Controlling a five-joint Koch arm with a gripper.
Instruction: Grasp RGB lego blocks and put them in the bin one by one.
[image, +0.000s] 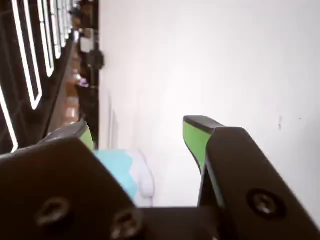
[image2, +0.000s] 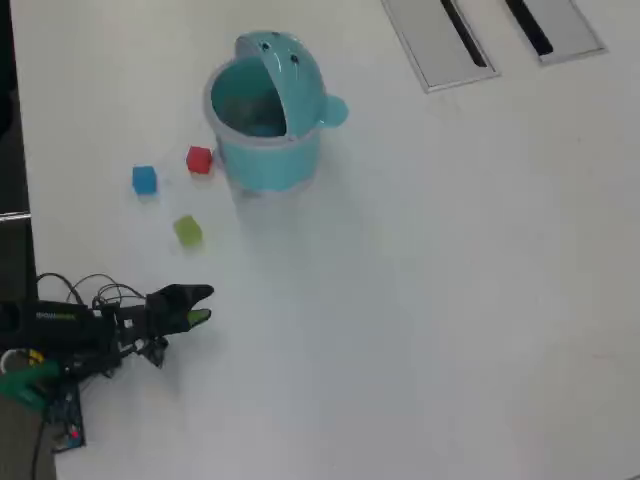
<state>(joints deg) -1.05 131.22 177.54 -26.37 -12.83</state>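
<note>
— Three blocks on table, overhead view: red (image2: 199, 160) just beside bin (image2: 268, 160), blue (image2: 144, 179) further left, green (image2: 187, 230) below them, apart from bin
— Bin lid?
— Flipped up; can't make out inside
— Gripper?
— I see gripper (image2: 203, 304) low-left on overhead, near green block, not touching. Wrist view: gripper (image: 142, 132) jaws spread w/ gap, nothing between; teal bin (image: 122, 167) blurred behind the left jaw
</note>
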